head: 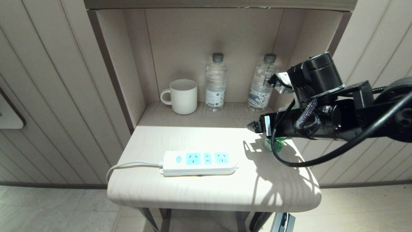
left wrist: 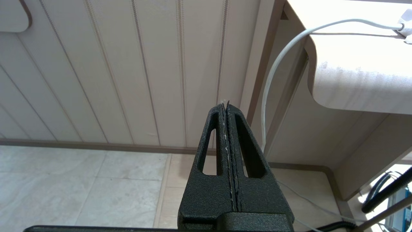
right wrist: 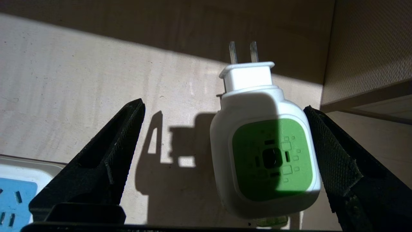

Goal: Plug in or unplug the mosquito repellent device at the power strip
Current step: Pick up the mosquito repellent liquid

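Note:
The mosquito repellent device (right wrist: 267,154), a white head with a green centre, stands on the table near its right edge, its two prongs bare. In the head view only its green bottle (head: 274,144) shows under my right arm. My right gripper (right wrist: 223,104) is open around the device, which sits close to one finger (right wrist: 334,154) and well apart from the other. The power strip (head: 199,162) lies in the middle of the table with nothing plugged in, and a corner of it (right wrist: 16,190) shows in the right wrist view. My left gripper (left wrist: 225,104) is shut and hangs below table height at the left.
A white mug (head: 180,96) and two clear water bottles (head: 215,82) (head: 262,83) stand in the alcove behind the table. The strip's cord (left wrist: 273,74) drops over the table's left edge. An alcove side wall (right wrist: 367,45) rises just beyond the device.

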Available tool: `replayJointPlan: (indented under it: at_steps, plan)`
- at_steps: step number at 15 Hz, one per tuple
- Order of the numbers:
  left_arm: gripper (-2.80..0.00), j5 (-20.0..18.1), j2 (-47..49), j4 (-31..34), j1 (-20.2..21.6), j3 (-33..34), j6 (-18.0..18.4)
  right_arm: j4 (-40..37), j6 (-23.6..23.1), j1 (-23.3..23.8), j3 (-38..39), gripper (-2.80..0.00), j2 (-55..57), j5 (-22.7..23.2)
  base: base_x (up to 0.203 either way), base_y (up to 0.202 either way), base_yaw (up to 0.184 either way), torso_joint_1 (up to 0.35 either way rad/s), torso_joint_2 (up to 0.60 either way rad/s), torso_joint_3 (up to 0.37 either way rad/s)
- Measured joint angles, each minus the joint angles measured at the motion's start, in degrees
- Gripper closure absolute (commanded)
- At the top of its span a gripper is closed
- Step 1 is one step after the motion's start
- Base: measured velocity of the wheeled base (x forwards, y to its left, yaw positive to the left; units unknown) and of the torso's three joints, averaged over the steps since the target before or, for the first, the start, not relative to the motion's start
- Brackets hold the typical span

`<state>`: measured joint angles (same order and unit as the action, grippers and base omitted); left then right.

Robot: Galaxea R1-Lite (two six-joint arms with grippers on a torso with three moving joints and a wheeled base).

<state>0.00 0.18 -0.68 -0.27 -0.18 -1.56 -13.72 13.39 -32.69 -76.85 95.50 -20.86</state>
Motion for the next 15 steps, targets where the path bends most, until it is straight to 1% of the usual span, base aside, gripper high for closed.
replayJointPlan:
  at_steps: [2, 3, 7, 10, 12, 15]
  plan:
    - [0.00, 0.0, 0.0, 0.0, 0.0, 0.0, 0.0, 3.2, 0.1, 0.0, 2.9, -2.80, -0.9, 0.0, 0.000, 0.000, 0.000, 0.000, 0.00, 0.000]
    - [0.00, 0.0, 0.0, 0.0, 0.0, 0.0, 0.0, 7.0, 0.0, 0.0, 5.0, -2.80, -1.4, 0.0, 0.000, 0.000, 0.000, 0.000, 0.00, 0.000]
    - [0.00, 0.0, 0.0, 0.0, 0.0, 0.0, 0.0, 27.2, -1.9, 0.1, 15.6, -2.80, -3.2, 0.2, 0.000, 0.000, 0.000, 0.000, 0.00, 0.000]
    - [0.00, 0.0, 0.0, 0.0, 0.0, 0.0, 0.0, 37.1, -2.8, 1.2, 22.1, -2.80, -4.2, 0.3, 0.000, 0.000, 0.000, 0.000, 0.00, 0.000]
    - [0.00, 0.0, 0.0, 0.0, 0.0, 0.0, 0.0, 39.1, -3.3, 1.6, 24.5, -2.80, -5.3, 0.4, 0.000, 0.000, 0.000, 0.000, 0.00, 0.000]
    - [0.00, 0.0, 0.0, 0.0, 0.0, 0.0, 0.0, 39.6, -3.8, 1.8, 28.4, -2.80, -8.2, 1.1, 0.000, 0.000, 0.000, 0.000, 0.00, 0.000]
